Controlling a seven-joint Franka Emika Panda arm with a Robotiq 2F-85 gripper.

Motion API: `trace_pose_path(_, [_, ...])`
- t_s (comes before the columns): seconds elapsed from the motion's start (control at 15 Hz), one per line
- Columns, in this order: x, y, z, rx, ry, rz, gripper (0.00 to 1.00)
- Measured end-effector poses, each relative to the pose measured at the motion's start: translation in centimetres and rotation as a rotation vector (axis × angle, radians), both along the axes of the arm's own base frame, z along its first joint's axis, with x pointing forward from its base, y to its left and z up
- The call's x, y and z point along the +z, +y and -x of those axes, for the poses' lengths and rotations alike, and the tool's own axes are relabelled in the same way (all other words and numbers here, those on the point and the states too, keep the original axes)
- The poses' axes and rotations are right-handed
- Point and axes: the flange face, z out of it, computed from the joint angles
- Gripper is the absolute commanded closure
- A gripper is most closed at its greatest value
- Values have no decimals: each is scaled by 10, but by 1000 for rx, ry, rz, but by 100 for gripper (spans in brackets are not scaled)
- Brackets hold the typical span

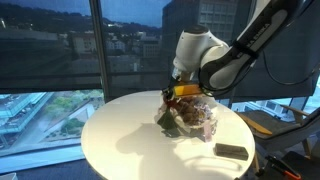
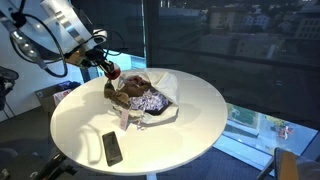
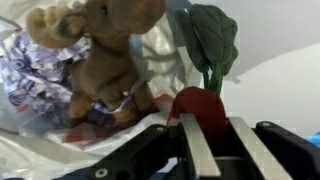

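A toy moose (image 3: 100, 50) lies in a bag (image 1: 205, 125) on the bench (image 1: 120, 140), a red leafy toy (image 3: 200, 105) in the end effector (image 3: 213, 125) beside it.

High-rise office or lounge, judging by floor-to-ceiling glass windows (image 1: 55, 55) over city rooftops (image 1: 115, 45) (dusk outside) and a round white surface (image 1: 120, 140).

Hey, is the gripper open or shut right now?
Shut on the red leafy toy: in the wrist view the gripper clamps both sides of it, beside the bagged toy moose.

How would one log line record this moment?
fingers: shut on red leafy toy | near: brown plush animal on plastic bag
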Motion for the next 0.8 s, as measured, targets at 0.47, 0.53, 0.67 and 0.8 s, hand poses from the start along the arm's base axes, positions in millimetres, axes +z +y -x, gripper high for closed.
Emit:
trace_pose_path(0.47, [43, -61, 41, -271, -172, 18, 91])
trace_pose_path(0.53, [44, -61, 58, -288, -184, 14, 91])
trace_pose_path(0.67, [35, -65, 96, -292, -169, 11, 91])
trace_pose_path(0.8, [14, -80, 124, -318, -124, 17, 91])
